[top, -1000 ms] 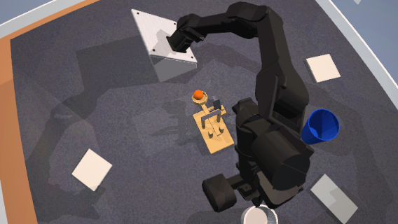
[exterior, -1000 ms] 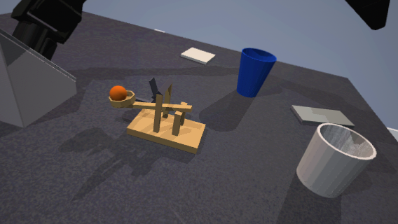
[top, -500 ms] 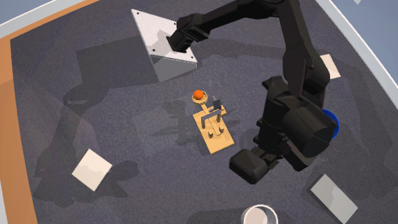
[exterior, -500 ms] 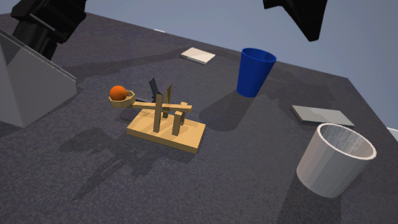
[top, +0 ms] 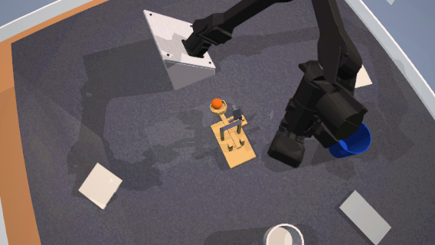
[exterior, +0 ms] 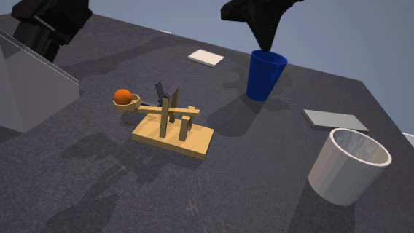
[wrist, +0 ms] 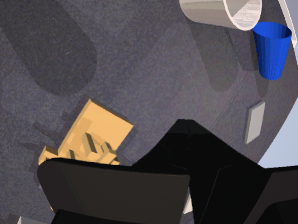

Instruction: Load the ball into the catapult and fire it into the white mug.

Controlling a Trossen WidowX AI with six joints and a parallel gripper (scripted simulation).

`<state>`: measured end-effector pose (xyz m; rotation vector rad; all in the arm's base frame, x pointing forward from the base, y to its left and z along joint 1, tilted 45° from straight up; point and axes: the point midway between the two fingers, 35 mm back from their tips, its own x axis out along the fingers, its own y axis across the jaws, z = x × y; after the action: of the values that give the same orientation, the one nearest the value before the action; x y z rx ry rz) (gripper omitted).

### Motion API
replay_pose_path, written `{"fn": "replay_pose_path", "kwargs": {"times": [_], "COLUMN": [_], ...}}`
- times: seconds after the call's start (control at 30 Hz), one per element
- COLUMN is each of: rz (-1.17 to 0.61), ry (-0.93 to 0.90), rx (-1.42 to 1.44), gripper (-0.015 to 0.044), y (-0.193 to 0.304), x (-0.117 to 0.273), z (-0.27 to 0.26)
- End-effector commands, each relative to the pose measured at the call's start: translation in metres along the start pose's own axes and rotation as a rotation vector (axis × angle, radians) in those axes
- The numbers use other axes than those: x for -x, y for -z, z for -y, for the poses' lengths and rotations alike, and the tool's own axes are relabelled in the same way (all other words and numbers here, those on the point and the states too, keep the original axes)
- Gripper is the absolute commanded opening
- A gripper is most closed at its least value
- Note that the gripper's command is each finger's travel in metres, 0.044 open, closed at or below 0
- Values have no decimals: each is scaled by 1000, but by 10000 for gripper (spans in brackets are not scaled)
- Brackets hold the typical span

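Ball: seated in the round holder at the raised end of the wooden catapult, probably loaded there to be thrown along the beam. Bright orange, smooth, apparently whole, showing above the holder's rim. White mug upright beyond the catapult's opposite end, nearly in line with the beam; aim judged about right, perhaps already set. Blue cup off to one side of the catapult, likely a decoy. Gripper well apart from the catapult, above that same side; jaws narrow, tips together, nothing held. Possibly shut to press the dark lever beside the catapult's beam. Risk: nudging the base and spoiling aim.
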<state>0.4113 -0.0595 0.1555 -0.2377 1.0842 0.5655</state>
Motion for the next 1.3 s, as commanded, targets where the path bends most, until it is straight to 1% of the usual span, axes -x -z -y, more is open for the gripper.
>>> {"fn": "replay_pose_path", "kwargs": {"times": [0.0,0.43,0.97,1.27], "rz": [-59,-242,-462,-471], "ry": [-3,-34,-131,-137], "rx": [101,482,965,985], "gripper": [0,0,0,0], "y": [14,68,154,157], "x": [0,5,9,7], "z": [-21,-89,-153,-155]}}
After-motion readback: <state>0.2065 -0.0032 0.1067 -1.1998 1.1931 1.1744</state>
